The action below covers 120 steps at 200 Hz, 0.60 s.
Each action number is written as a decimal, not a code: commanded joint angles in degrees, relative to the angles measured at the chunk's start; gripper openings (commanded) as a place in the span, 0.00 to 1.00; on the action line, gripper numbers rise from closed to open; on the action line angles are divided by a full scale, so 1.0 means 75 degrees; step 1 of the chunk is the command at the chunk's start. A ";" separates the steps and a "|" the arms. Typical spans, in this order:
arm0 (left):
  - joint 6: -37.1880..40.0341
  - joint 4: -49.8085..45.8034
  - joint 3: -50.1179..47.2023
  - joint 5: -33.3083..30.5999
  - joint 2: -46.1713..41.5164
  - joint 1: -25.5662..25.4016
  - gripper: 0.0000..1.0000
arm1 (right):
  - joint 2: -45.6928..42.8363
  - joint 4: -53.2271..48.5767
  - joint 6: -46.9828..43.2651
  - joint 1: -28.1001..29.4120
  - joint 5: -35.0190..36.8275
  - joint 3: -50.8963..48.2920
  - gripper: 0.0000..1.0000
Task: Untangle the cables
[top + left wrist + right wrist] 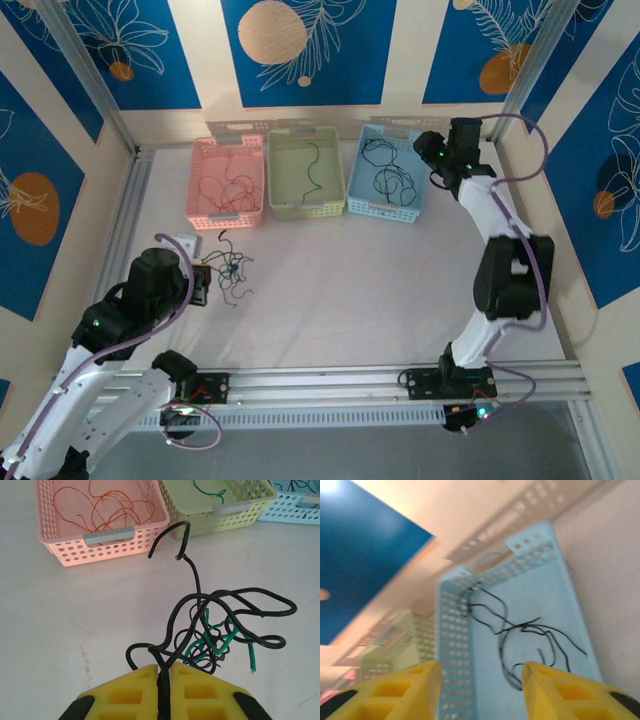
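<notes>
Left gripper point(161, 672) bottom centre of its wrist view, pads clamped on a black wire point(172, 630) running up out of the clump point(215, 640). The clump hangs above the table point(60, 620) just ahead of the pads, black and green strands mixed. Right gripper point(481, 671) spread apart and empty, over the blue basket point(452, 645) with loose black wires point(520, 627) inside. Pink basket point(100, 550), upper left, has red wires point(110, 510). Wires look light, thin, springy, holding their curls; likely to snag each other, and the coating may slip. Best hold: a free end, e.g. green tip point(250, 656) lower right, pinched near the end.
</notes>
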 commanded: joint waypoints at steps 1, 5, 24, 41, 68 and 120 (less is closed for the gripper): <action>0.0075 0.0185 -0.0070 0.0102 -0.0015 0.0108 0.00 | -0.1109 0.0320 -0.0368 0.0356 0.0097 -0.1033 0.46; 0.0079 0.0191 -0.0070 0.0107 -0.0012 0.0106 0.00 | -0.1330 0.0396 -0.0416 0.0468 0.0068 -0.1271 0.46; 0.0080 0.0208 -0.0069 0.0184 0.0005 0.0106 0.00 | -0.2309 0.0806 -0.0727 0.1129 -0.0118 -0.2462 0.45; 0.0100 0.0286 -0.0092 0.0433 -0.0006 0.0106 0.00 | -0.3163 0.1308 -0.1069 0.1975 -0.0443 -0.3629 0.45; 0.0128 0.0369 -0.0114 0.0691 -0.0039 0.0108 0.00 | -0.4047 0.2418 -0.1426 0.3515 -0.0953 -0.5175 0.42; 0.0221 0.0536 -0.0182 0.1417 0.0117 0.0106 0.00 | -0.3749 0.3780 -0.2278 0.5867 -0.1801 -0.5765 0.42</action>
